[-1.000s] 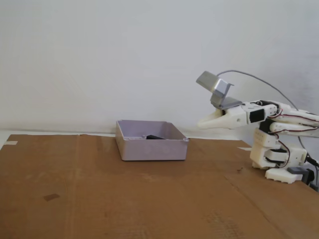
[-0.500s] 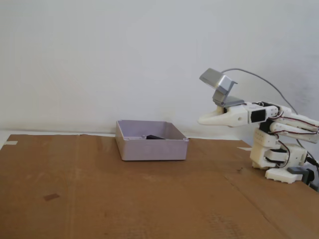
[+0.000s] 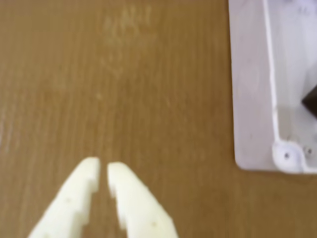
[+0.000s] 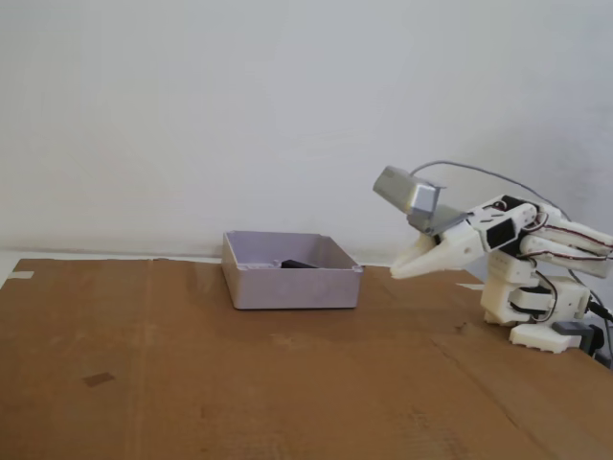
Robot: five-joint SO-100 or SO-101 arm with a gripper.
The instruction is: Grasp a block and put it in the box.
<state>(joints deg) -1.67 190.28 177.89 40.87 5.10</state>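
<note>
A white open box (image 4: 292,284) stands on the brown table; in the wrist view its corner (image 3: 255,99) fills the upper right. A dark block (image 4: 299,264) lies inside the box; it shows as a dark shape at the right edge of the wrist view (image 3: 311,101). My gripper (image 4: 397,272) hangs above the table to the right of the box, apart from it. In the wrist view its two white fingers (image 3: 103,168) stand nearly together over bare table, with nothing between them.
The arm's white base (image 4: 536,307) stands at the right of the table in the fixed view. A small dark mark (image 4: 98,379) lies on the brown surface at the left. A white wall stands behind the table.
</note>
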